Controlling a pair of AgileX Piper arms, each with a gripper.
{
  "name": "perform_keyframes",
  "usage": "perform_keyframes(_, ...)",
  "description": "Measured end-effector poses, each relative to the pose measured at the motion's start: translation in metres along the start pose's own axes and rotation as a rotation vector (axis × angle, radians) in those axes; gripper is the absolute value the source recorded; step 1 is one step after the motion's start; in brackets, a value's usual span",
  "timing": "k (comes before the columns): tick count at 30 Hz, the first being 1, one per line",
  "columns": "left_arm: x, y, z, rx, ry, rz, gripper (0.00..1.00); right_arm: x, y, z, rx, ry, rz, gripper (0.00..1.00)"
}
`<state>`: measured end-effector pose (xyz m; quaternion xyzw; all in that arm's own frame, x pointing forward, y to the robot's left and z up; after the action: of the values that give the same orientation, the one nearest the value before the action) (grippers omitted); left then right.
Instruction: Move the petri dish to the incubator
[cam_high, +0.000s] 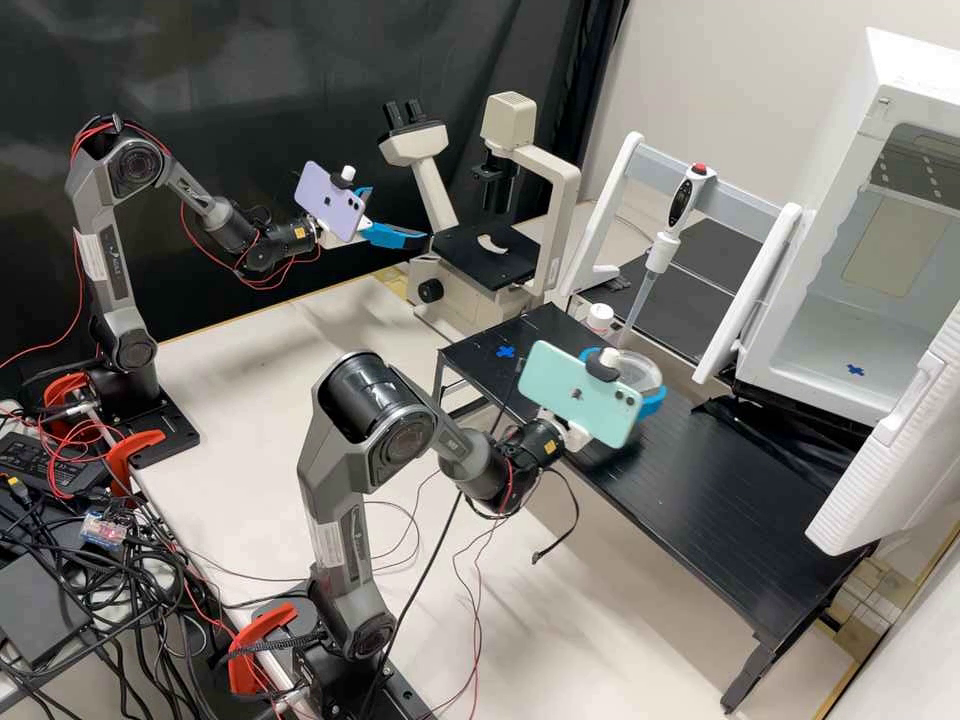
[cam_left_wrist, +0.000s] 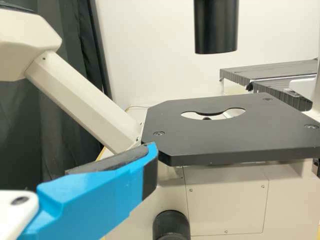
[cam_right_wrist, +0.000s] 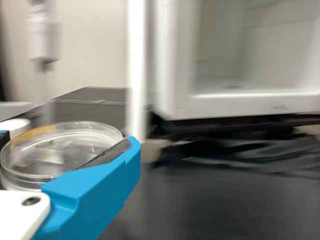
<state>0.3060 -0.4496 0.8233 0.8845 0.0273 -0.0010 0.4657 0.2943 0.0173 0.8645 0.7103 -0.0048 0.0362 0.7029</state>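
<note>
One petri dish (cam_high: 640, 370) is clamped in the right gripper (cam_high: 626, 376), over the black counter (cam_high: 740, 500). Taking the dish as the centre of a clock in the high view, the incubator (cam_high: 862, 312) lies at 2 o'clock with its door (cam_high: 900, 455) open and a blue cross (cam_high: 855, 370) on its floor. The pipette (cam_high: 662, 250) hangs at 12, the white cap (cam_high: 600, 315) sits near at 11, and another blue cross (cam_high: 505, 352) marks the counter at 9. The microscope (cam_high: 490, 258) stands at 11, farther off; beside its stage, at 10, is the left gripper (cam_high: 400, 215), fingers (cam_left_wrist: 107, 195) apart. The right wrist view shows the dish (cam_right_wrist: 65, 150) level, a finger pad (cam_right_wrist: 107, 154) against its rim.
</note>
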Motion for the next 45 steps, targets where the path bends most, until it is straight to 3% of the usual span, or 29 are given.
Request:
perform_keyframes(8,0.0,0.0,0.0,0.0,0.0,0.0,1.0,0.037,0.059,0.025,0.008,-0.076,0.149,0.0)
perform_keyframes(13,0.0,0.0,0.0,0.0,0.0,0.0,1.0,0.063,0.086,0.031,0.005,-0.121,0.185,0.0)
perform_keyframes(20,0.0,0.0,0.0,0.0,0.0,0.0,1.0,0.11,0.114,0.031,0.034,-0.171,0.212,0.0)
perform_keyframes(26,0.0,0.0,0.0,0.0,0.0,0.0,1.0,0.158,0.119,0.031,0.08,-0.217,0.204,0.0)
perform_keyframes(35,0.0,0.0,0.0,0.0,0.0,0.0,1.0,0.223,0.112,0.034,0.056,-0.301,0.147,0.0)
perform_keyframes(40,0.0,0.0,0.0,0.0,0.0,0.0,1.0,0.247,0.107,0.04,0.065,-0.304,0.12,0.0)
perform_keyframes(45,0.0,0.0,0.0,0.0,0.0,0.0,1.0,0.261,0.105,0.046,0.035,-0.289,0.128,0.0)
